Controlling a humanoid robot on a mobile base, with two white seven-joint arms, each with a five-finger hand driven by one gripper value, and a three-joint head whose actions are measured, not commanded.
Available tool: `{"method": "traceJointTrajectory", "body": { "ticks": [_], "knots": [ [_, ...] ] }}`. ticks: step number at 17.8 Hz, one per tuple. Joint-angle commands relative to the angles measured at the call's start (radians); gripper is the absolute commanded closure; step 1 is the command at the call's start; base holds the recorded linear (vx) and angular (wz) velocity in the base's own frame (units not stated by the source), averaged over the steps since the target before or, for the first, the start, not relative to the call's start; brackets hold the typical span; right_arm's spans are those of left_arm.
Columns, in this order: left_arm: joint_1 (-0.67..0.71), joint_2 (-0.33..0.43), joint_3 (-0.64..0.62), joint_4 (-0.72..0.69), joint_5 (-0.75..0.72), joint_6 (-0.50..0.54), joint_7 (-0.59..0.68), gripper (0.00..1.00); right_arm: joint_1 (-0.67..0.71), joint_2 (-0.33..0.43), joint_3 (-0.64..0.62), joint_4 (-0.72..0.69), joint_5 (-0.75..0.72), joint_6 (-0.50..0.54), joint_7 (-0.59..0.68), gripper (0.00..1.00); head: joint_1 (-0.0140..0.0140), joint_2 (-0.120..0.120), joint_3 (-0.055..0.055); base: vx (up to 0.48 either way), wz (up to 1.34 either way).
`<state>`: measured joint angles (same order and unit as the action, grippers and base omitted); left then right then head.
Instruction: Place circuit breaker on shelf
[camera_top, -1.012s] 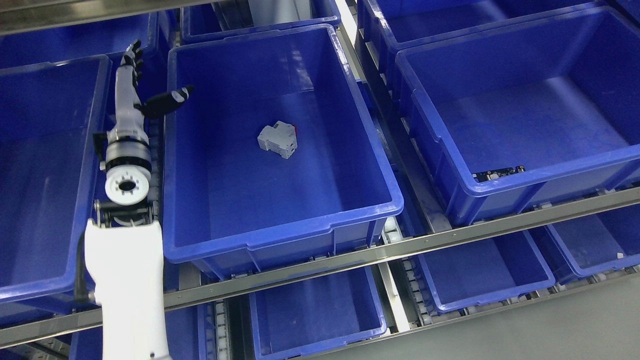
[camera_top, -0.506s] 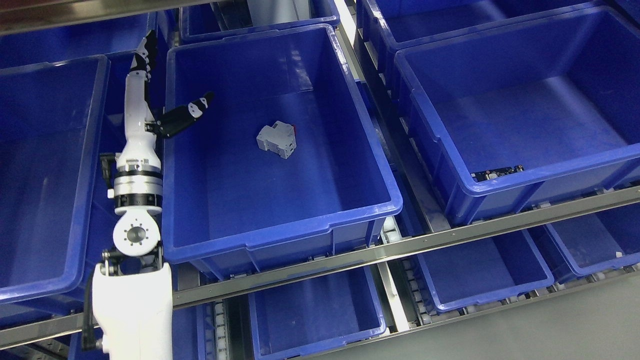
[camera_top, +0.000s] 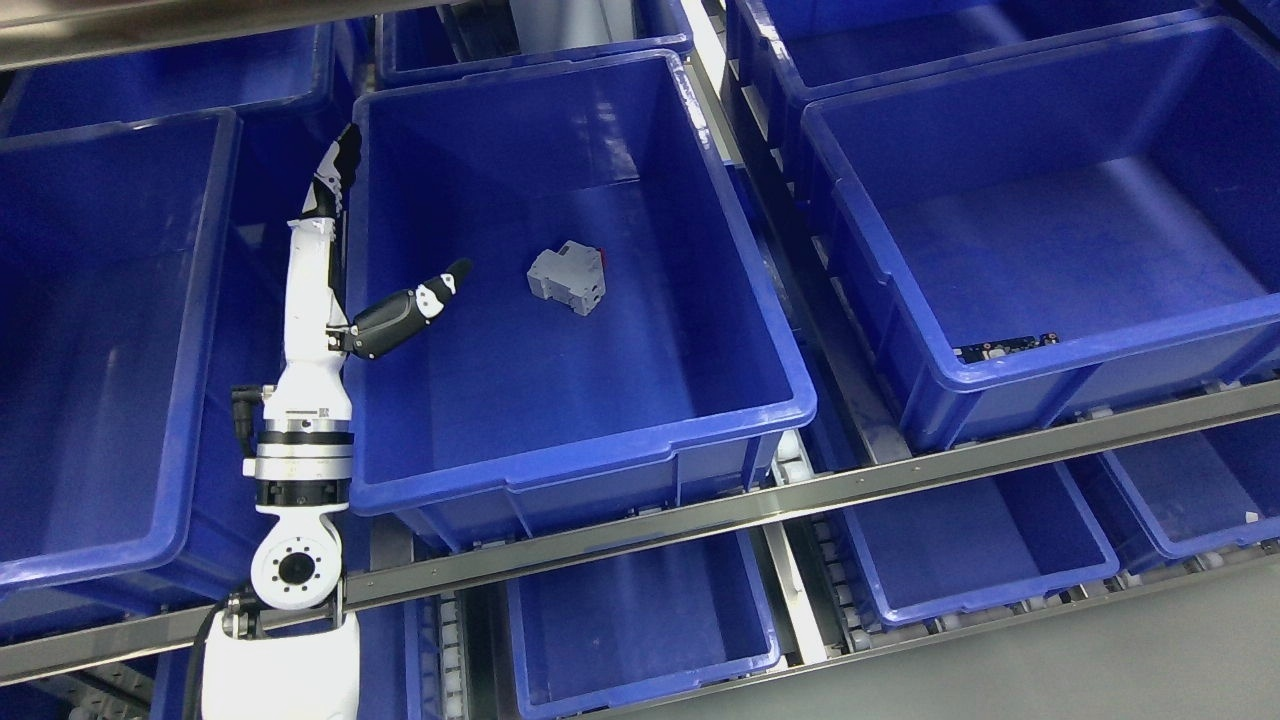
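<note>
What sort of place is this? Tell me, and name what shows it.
Probably a warehouse or factory parts store. Blue plastic bins sit in rows on a metal flow rack with rollers, on several levels. One bin holds a circuit breaker, another a small circuit board.

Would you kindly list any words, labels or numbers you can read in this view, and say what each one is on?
None can be read.
Small dark mark, perhaps a code, on the left hand's wrist: too small.
Circuit breaker: no print legible.
Circuit board in the right bin: markings too small.
</note>
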<state>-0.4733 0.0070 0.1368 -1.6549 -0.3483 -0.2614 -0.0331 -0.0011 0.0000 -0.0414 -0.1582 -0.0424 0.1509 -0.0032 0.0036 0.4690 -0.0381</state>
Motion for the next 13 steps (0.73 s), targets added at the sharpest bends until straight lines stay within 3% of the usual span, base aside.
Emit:
{"method": "traceJointTrajectory", "body": {
  "ticks": [1,5,13],
  "knots": [
    [0.027,0.010,0.023,-0.059,0.011,-0.007,0.002,0.00,0.016,-0.017,0.000,0.000,0.001,-0.103,0.000,0.00,0.0000,0.000,0.000,-0.021,0.11],
    [0.028,0.010,0.027,-0.059,0.037,-0.002,0.002,0.00,0.016,-0.017,0.000,0.000,0.001,-0.103,0.000,0.00,0.0000,0.000,0.000,-0.117,-0.01],
    [0.027,0.010,0.030,-0.059,0.040,-0.001,0.002,0.00,0.016,-0.017,0.000,0.000,0.001,-0.103,0.000,0.00,0.0000,0.000,0.000,-0.295,-0.12]
  ]
}}
